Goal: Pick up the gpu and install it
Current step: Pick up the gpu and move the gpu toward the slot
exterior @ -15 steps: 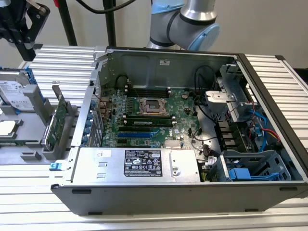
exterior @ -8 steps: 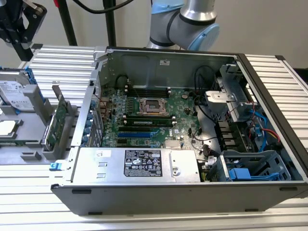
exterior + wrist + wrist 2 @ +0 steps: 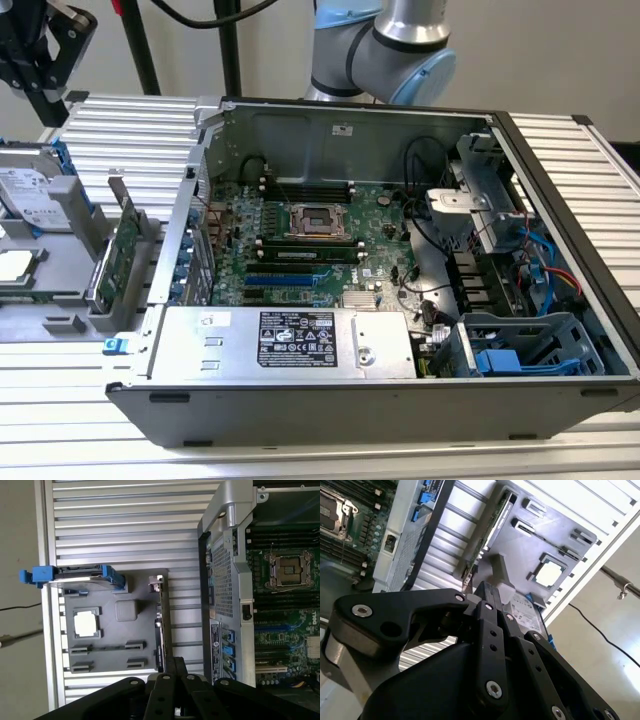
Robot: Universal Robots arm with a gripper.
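On the ribbed table (image 3: 130, 130) the gpu (image 3: 120, 250) stands upright, gripper (image 3: 175, 664) apart.

Ribbed aluminium table (image 3: 130, 130) — plain pale wall (image 3: 560, 60) behind, beige floor (image 3: 610, 670)

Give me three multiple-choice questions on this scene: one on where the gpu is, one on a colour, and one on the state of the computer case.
1. Where is the gpu?
A. Flat on the floor.
B. On edge in the grey tray beside the case.
C. On top of a monitor.

2. What colour is the caddy on the hard drive?
A. Blue.
B. Red.
C. Yellow.

3. How is the case?
A. Closed by a panel.
B. Turned face down.
C. Open, with the motherboard exposed.

Answers:
1 B: the card stands upright in the tray, outside the case.
2 A: the frame around the drive is bright blue.
3 C: the exterior view looks straight in at the board.
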